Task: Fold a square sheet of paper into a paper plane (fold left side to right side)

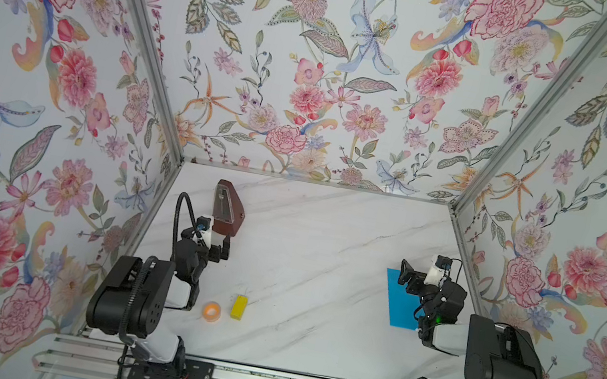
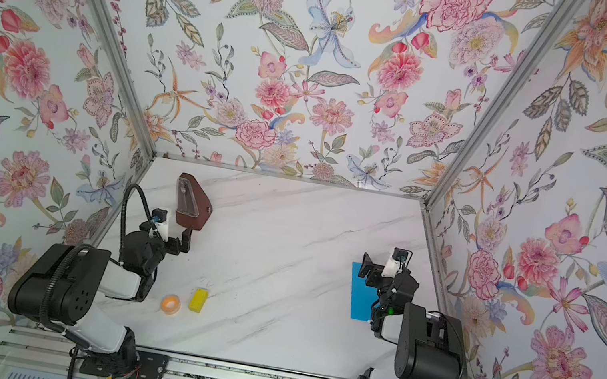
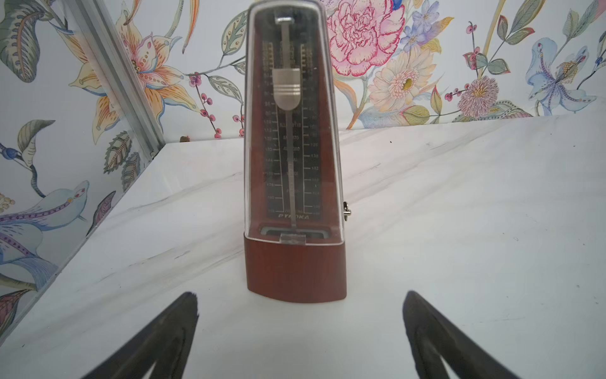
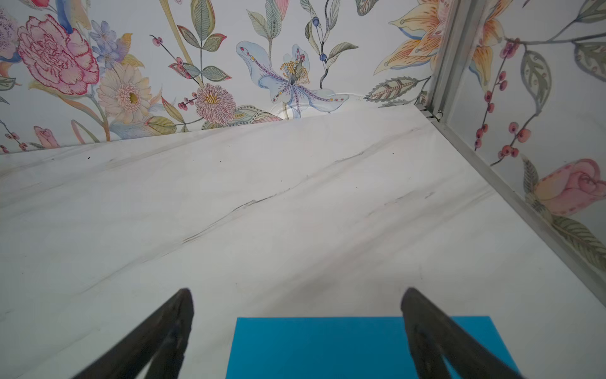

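The square sheet of paper [image 1: 399, 306] [image 2: 359, 299] is bright blue and lies flat on the marble table at the right, partly hidden under my right arm. My right gripper [image 1: 406, 278] [image 2: 368, 271] hovers over the sheet's far edge. It is open, with nothing between its fingers. In the right wrist view the sheet [image 4: 321, 347] fills the space below the right gripper [image 4: 297, 292]. My left gripper [image 1: 219, 251] [image 2: 182, 243] [image 3: 300, 293] is open and empty at the left. There is no paper plane in view.
A brown metronome [image 1: 228, 209] [image 2: 192, 202] [image 3: 293, 164] stands right in front of the left gripper. A yellow block [image 1: 239, 307] [image 2: 198, 300] and an orange tape roll [image 1: 212, 310] [image 2: 170, 303] lie near the left arm. Floral walls enclose the table [image 1: 318, 286] on three sides.
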### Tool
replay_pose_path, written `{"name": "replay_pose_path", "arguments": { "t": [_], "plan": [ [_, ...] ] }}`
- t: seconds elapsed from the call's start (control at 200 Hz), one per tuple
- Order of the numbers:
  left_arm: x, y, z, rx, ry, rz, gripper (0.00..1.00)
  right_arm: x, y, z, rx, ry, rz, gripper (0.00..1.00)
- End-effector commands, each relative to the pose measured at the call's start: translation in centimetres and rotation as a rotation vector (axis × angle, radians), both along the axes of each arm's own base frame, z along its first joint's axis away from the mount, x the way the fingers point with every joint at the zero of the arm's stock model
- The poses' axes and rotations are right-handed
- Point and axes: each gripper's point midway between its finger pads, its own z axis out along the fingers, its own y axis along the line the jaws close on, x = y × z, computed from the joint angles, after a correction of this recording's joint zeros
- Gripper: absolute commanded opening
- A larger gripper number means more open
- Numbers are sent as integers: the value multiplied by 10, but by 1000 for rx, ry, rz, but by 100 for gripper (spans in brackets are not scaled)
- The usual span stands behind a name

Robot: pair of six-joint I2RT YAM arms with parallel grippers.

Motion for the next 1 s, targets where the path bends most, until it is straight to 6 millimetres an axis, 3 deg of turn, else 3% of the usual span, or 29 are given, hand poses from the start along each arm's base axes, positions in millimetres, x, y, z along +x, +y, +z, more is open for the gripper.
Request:
{"name": "replay_pose_path", "arguments": {
  "t": [0.0,0.591,0.736,0.991],
  "plan": [
    [0,-2,7,4,-32,-16,99,-1,1,2,-12,-17,4,99],
    [-1,-2,7,2,-31,-17,99,-2,0,1,-6,-14,-1,99],
    [-1,9,2,-10,-9,45,99,-1,0,1,-7,-15,-1,99],
    [-1,10,2,-10,-9,49,99,-1,0,2,-7,-17,-1,99]
  ]
}}
